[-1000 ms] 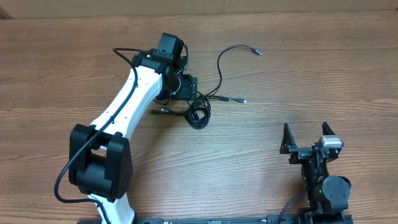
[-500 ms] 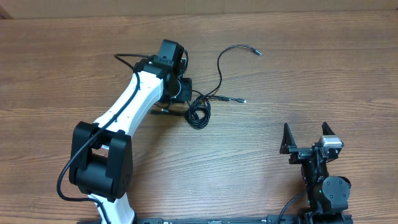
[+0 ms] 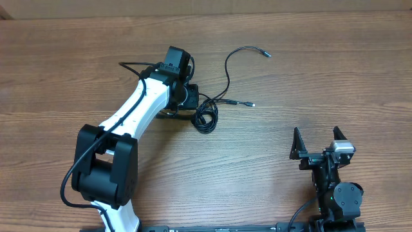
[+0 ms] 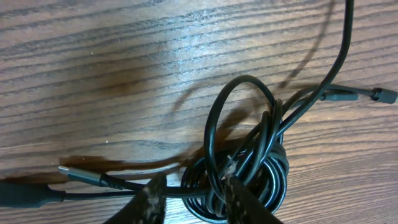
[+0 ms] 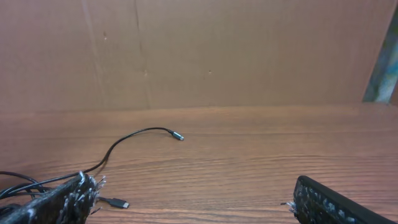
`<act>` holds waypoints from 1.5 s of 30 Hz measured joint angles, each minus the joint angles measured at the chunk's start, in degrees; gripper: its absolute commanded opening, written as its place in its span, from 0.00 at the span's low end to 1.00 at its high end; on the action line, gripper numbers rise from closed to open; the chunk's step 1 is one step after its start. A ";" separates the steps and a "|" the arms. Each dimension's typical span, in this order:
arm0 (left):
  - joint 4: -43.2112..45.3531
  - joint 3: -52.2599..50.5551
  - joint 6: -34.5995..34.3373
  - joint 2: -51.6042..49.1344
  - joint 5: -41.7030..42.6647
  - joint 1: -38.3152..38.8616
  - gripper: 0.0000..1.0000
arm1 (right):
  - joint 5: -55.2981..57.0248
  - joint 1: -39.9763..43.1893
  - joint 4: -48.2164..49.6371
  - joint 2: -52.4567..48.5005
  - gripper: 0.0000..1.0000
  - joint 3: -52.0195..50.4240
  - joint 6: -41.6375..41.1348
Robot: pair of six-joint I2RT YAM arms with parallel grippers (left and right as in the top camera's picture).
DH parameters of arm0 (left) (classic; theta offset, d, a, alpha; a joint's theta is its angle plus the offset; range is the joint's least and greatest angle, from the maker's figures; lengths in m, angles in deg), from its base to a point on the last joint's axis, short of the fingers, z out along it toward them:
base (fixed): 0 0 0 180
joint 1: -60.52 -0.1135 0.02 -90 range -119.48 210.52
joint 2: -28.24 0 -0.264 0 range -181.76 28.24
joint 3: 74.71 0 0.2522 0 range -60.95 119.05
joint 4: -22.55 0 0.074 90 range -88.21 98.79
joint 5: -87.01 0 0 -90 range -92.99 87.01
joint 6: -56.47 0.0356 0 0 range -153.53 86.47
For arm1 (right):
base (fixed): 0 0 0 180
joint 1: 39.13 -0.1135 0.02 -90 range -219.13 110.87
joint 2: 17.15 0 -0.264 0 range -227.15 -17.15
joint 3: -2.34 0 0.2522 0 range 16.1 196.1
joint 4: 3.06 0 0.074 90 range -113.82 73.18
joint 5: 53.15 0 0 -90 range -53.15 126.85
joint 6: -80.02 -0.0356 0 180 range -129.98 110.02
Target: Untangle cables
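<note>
Since a second ago, our left arm (image 3: 138, 106) has come down a little toward the cables. From overhead its wrist now covers most of the free plug (image 4: 74, 175) that lay clear beside it. The cables (image 4: 249, 165) and the right arm have not stirred.

Nearest us, at five o'clock in the overhead view, the right claw (image 3: 315, 138) sits parked, spread wide and holding nothing, well apart from the work. We judge it is kept back to leave the left arm room.

Farther out, the left claw (image 4: 194, 202) is down at the nine o'clock edge of the cables, where they wind into a tight coil. Its fingers (image 4: 151, 200) are drawn near together with strands running between them; whether they truly nip the cord we cannot tell. The coil lies just at four o'clock of the claw, the free plug at nine. Holding at the coil's edge, we judge, would let one loop be drawn out.

Farthest, the short loose end (image 3: 250, 103) points toward three o'clock and the long loose end (image 3: 264, 54) arcs toward one.
</note>
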 measured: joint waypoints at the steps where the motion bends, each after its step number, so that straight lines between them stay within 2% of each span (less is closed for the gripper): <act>1: 0.83 -0.09 -0.04 0.00 0.00 0.00 0.29 | 0.02 0.00 -0.02 0.00 1.00 0.00 0.02; 4: 2.34 -0.61 -0.04 0.00 0.00 0.33 0.26 | 0.02 0.00 -0.02 0.00 1.00 0.00 0.00; 6: 2.45 -0.94 -0.07 0.00 0.83 0.74 0.13 | -1.22 0.00 -0.02 0.00 1.00 0.00 -1.68; 7: 2.54 -0.96 -0.02 0.00 1.53 0.76 0.10 | -2.51 0.00 0.00 0.00 1.00 0.00 -2.97; 10: 3.45 -0.96 -0.26 0.00 2.56 0.74 0.04 | -8.87 0.00 0.72 0.00 1.00 0.00 -7.98; 12: 3.80 -0.96 -0.26 0.00 2.97 0.74 0.04 | -12.22 0.00 0.04 0.00 1.00 0.57 -10.32; 14: 3.78 -0.98 -0.26 0.00 3.28 0.74 0.04 | -13.05 0.02 -4.48 -0.55 1.00 5.46 -12.46; 16: 3.93 -0.98 0.72 0.00 4.52 0.74 0.04 | -12.44 0.02 -10.56 -2.95 1.00 15.08 -13.46; 17: 3.89 -0.98 2.14 0.00 6.16 0.72 0.04 | -11.76 0.00 -13.94 -6.32 1.00 22.97 -13.73; 19: 3.45 -0.98 3.61 0.00 7.82 0.31 0.04 | -11.52 0.00 -20.15 -11.91 1.00 32.28 -14.21; 22: 2.71 -0.98 6.73 0.00 12.50 -1.42 0.04 | -11.50 0.00 -28.61 -22.38 1.00 42.29 -14.69; 24: 2.36 -0.98 8.48 0.00 16.92 -4.31 0.04 | -12.85 0.00 -36.15 -36.76 1.00 51.36 -15.82; 27: 1.20 -0.98 14.14 0.00 26.27 -8.20 0.04 | -24.13 0.04 -34.14 -49.51 1.00 55.78 -16.28; 28: 0.92 -0.98 16.35 0.00 29.88 -9.35 0.04 | -26.36 0.07 -33.40 -51.06 1.00 55.93 -16.33; 30: 0.46 -0.98 19.28 0.00 34.03 -10.67 0.04 | -33.83 0.04 -31.93 -55.63 0.90 55.95 -16.74; 31: 0.09 -0.98 20.37 0.00 35.50 -11.13 0.04 | -38.10 0.04 -31.15 -58.55 0.75 55.95 -17.03; 33: -0.20 -0.98 22.08 0.00 37.75 -11.98 0.04 | -42.21 0.02 -30.71 -61.75 0.62 55.95 -17.59; 34: -0.39 -0.98 23.28 0.00 39.15 -12.59 0.04 | -46.27 -0.09 -30.67 -65.48 0.47 55.95 -18.12; 36: -0.57 -0.98 24.98 0.00 41.68 -13.35 0.04 | -49.77 -1.16 -30.71 -71.12 0.23 55.95 -19.56; 38: -0.55 -0.98 26.82 0.00 43.17 -13.70 0.04 | -51.19 -2.99 -30.73 -75.34 0.08 55.95 -20.52; 40: -0.59 -0.98 27.67 0.00 42.60 -13.66 0.04 | -52.24 -6.05 -29.53 -80.65 0.07 55.95 -21.22; 41: -0.59 -0.98 27.69 0.00 41.79 -13.64 0.04 | -52.28 -6.91 -29.07 -81.83 0.11 55.95 -21.84; 42: -0.55 -0.98 27.39 0.00 38.51 -13.64 0.04 | -51.76 -8.72 -27.26 -84.70 0.17 55.95 -23.74; 43: -0.28 -0.98 25.77 0.00 34.49 -13.55 0.04 | -49.68 -9.92 -26.60 -86.60 0.36 55.95 -26.32; 45: -0.09 -0.98 22.58 0.00 29.07 -13.53 0.04 | -46.10 -11.30 -26.01 -88.50 0.43 55.95 -29.09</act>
